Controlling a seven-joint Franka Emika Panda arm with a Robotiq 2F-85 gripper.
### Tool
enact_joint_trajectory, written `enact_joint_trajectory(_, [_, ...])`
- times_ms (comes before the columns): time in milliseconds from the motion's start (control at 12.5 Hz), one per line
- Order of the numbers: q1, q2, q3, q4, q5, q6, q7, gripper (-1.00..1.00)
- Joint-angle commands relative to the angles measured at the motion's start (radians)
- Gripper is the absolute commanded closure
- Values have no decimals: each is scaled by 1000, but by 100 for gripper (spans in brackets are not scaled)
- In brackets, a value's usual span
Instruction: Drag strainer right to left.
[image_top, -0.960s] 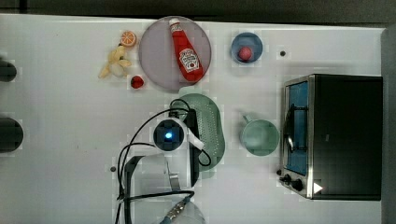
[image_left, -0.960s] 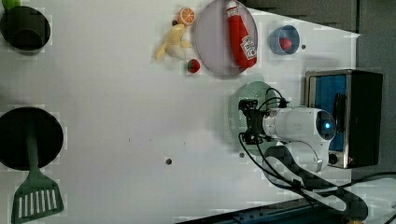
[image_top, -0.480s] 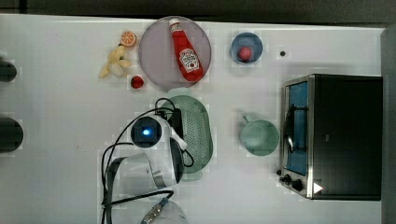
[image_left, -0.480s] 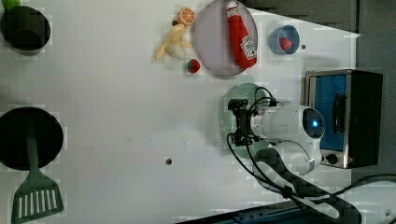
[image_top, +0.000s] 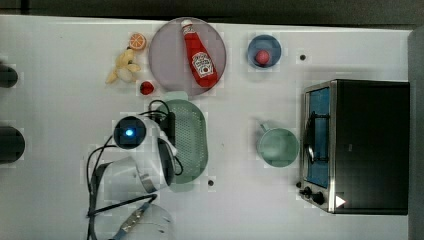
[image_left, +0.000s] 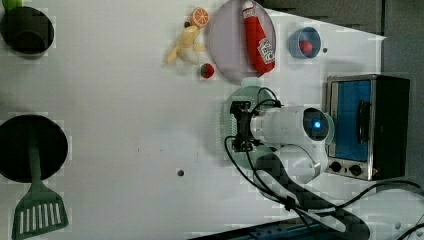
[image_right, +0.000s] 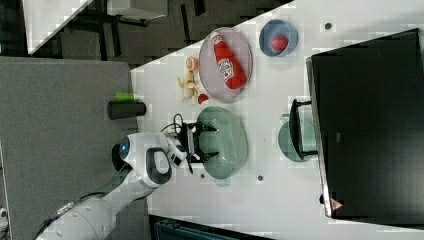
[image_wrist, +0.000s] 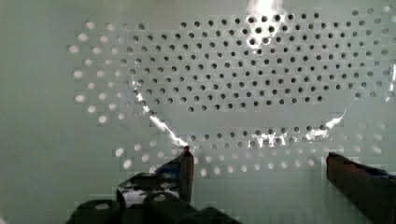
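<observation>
The strainer (image_top: 194, 142) is a pale mint-green oblong colander lying near the table's middle, just below the plate in the top view. It also shows in the left view (image_left: 250, 93) and the right view (image_right: 230, 142). My gripper (image_right: 215, 142) reaches down into it, open, with its fingers spread wide apart. In the wrist view the two dark fingertips (image_wrist: 186, 161) stand apart against the perforated inside of the strainer (image_wrist: 233, 70). The arm's white wrist (image_top: 131, 134) covers the strainer's side on the top view's left.
A round mint mug (image_top: 277, 146) and a toaster oven (image_top: 360, 145) stand on the top view's right. A plate (image_top: 167, 55) with a ketchup bottle (image_top: 200, 55), a strawberry (image_top: 146, 88), a banana (image_top: 124, 70) and a blue bowl (image_top: 264, 51) lie beyond. Bare table spreads to the top view's left.
The gripper and the strainer have slid together toward the top view's left, away from the mug. The fingers have stayed spread inside the strainer.
</observation>
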Motion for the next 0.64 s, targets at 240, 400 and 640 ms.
enact_joint_trajectory(240, [84, 44, 56, 92, -20, -38, 168, -100])
enact_joint_trajectory(400, [109, 69, 57, 133, -7, -61, 171, -100])
enact_joint_trajectory(640, [143, 103, 60, 195, 51, -89, 171, -100])
